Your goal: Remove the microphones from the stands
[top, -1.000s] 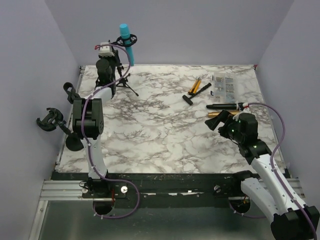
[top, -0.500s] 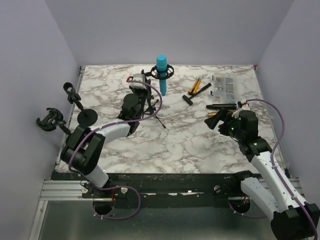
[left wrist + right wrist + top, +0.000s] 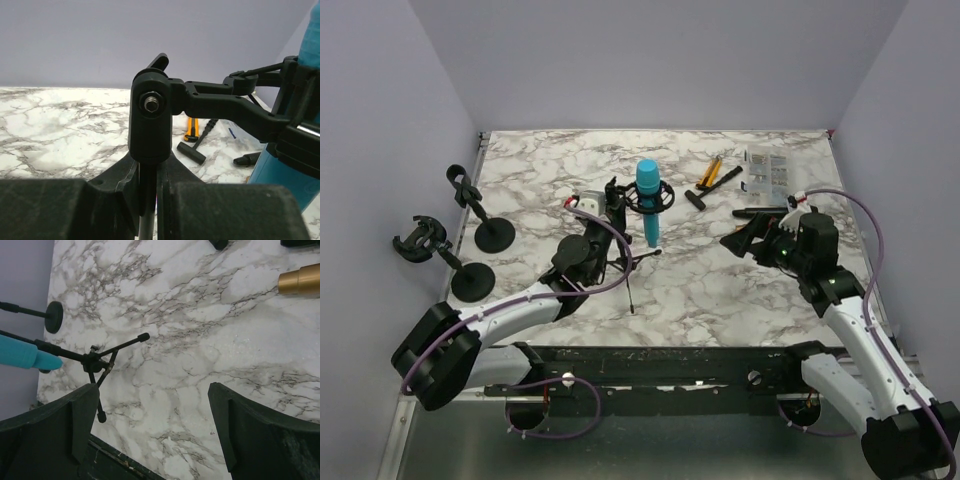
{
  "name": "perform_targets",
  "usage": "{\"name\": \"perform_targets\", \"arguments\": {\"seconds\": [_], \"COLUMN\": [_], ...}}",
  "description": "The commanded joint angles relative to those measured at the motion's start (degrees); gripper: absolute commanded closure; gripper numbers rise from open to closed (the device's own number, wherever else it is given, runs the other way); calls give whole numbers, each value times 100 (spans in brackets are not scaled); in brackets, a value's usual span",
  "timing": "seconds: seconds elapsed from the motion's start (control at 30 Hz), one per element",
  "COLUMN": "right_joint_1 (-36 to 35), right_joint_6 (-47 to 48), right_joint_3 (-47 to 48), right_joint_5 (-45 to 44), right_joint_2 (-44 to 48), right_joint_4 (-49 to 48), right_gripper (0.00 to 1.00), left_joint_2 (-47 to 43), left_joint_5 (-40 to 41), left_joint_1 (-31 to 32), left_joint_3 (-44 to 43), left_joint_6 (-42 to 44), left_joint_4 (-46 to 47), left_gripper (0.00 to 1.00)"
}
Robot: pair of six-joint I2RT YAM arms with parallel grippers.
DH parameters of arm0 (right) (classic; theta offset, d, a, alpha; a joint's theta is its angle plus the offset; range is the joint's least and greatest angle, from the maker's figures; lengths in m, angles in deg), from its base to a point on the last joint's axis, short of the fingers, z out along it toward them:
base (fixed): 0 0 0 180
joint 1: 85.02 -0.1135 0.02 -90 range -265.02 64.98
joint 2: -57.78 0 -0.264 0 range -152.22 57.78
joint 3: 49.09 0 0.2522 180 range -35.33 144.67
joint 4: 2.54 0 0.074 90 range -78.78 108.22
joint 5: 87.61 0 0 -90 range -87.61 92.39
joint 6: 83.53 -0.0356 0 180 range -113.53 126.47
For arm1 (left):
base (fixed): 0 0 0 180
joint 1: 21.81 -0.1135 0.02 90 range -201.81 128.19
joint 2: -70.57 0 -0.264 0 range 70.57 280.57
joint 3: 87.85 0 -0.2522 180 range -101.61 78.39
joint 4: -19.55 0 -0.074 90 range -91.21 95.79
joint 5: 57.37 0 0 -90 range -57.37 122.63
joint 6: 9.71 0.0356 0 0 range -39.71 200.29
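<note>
A teal microphone (image 3: 647, 200) sits in the black clip of a small tripod stand (image 3: 626, 262) near the table's middle. My left gripper (image 3: 608, 214) is shut on the stand's upright pole, just below its pivot joint (image 3: 149, 117), and holds the stand up off the table. The microphone's teal body shows at the right edge of the left wrist view (image 3: 280, 165) and at the left of the right wrist view (image 3: 25, 355). My right gripper (image 3: 748, 238) is open and empty, hovering right of the stand, whose legs (image 3: 100, 365) show in its view.
Two black disc-base stands (image 3: 485, 225) stand at the left edge. A yellow-handled tool (image 3: 708, 175), a black T-handle (image 3: 712, 188), a packet (image 3: 767, 170), a black microphone (image 3: 765, 212) and a gold piece (image 3: 300, 279) lie at the back right.
My left arm has carried the stand and microphone from the back left corner toward the table's middle front. My right gripper has shifted slightly left toward it.
</note>
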Motion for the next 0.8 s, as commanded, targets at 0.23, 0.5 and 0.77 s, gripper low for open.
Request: {"name": "perform_targets", "arguments": {"seconds": [0.23, 0.5, 0.77], "right_joint_1": [-202, -800, -1011], "right_joint_6": [-601, -808, -960], "right_joint_3": [-108, -58, -173], "right_joint_5": [1063, 599, 484], "right_joint_2": [-487, -495, -469], "right_joint_4": [-331, -241, -287], "right_gripper": [0, 0, 0], "left_joint_2": [-338, -717, -2129], "left_joint_5": [145, 138, -334], "left_joint_1": [277, 357, 365], "left_joint_3": [481, 260, 672], "left_joint_6": [-1369, -1875, -2077], "left_joint_4": [-1244, -2228, -3077], "left_gripper": [54, 20, 5]}}
